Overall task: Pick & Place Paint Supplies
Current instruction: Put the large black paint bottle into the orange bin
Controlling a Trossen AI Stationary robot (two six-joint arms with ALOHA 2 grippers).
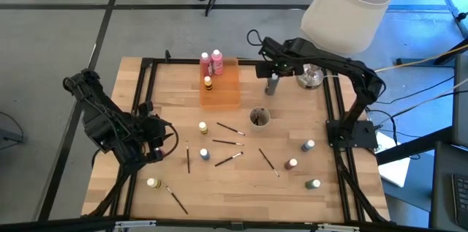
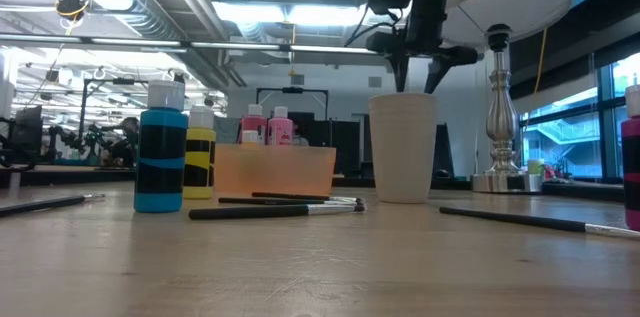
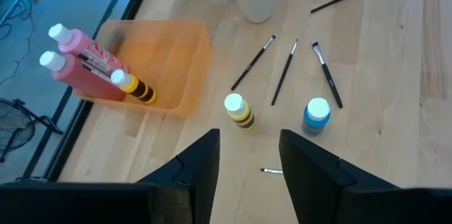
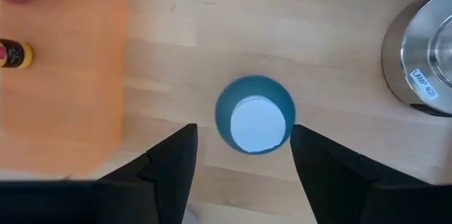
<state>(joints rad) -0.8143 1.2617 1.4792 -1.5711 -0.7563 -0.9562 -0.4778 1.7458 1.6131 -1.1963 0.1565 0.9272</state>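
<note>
Dark thin paintbrushes [image 2: 275, 211] lie closest on the wooden table [image 1: 241, 188]. Left gripper [image 1: 155, 146] waits at the left side, fingers apart, holding nothing. Two pink bottles [image 1: 212, 61] and one yellow bottle [image 1: 208, 83] sit in the orange see-through tray [image 1: 227, 94]. Just right of the tray, the right gripper [image 4: 243, 155] hangs over a blue bottle with a white cap [image 4: 255, 115], fingers apart.
</note>
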